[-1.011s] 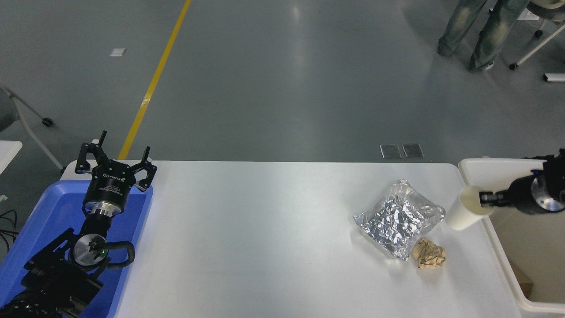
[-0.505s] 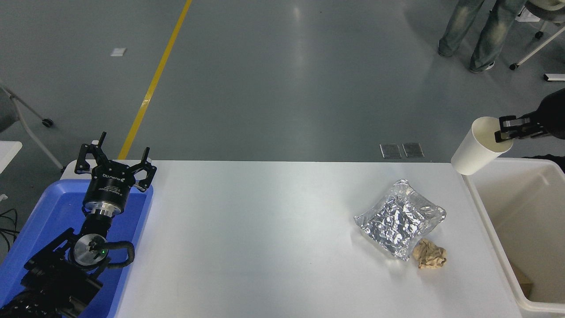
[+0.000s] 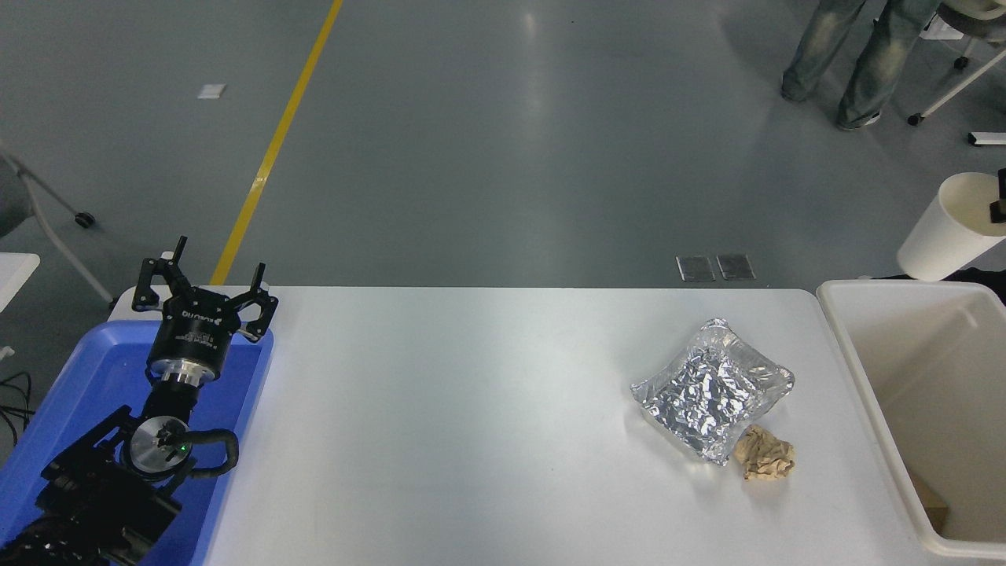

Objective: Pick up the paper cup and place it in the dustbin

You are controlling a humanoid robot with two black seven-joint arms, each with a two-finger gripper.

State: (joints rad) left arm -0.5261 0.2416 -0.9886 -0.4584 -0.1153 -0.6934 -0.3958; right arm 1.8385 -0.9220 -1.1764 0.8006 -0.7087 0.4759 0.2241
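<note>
The cream-white paper cup [image 3: 947,232] hangs tilted in the air at the right edge, above the far end of the dustbin [image 3: 857,369], an off-white tub beside the table's right end. My right gripper [image 3: 998,206] shows only as a black fingertip on the cup's rim at the frame edge, shut on the cup. My left gripper [image 3: 203,291] is parked open over the blue tray at the lower left.
A crinkled silver foil pouch [image 3: 711,389] and a crumpled tan paper ball [image 3: 764,452] lie on the white table [image 3: 471,424] near the dustbin. A blue tray [image 3: 86,377] sits at the left. A person's legs [image 3: 853,55] stand at the far right.
My right gripper lifted the cup from beside the foil pouch, up and to the right, to above the dustbin. The arm has nearly left the frame. The left arm has not moved.
</note>
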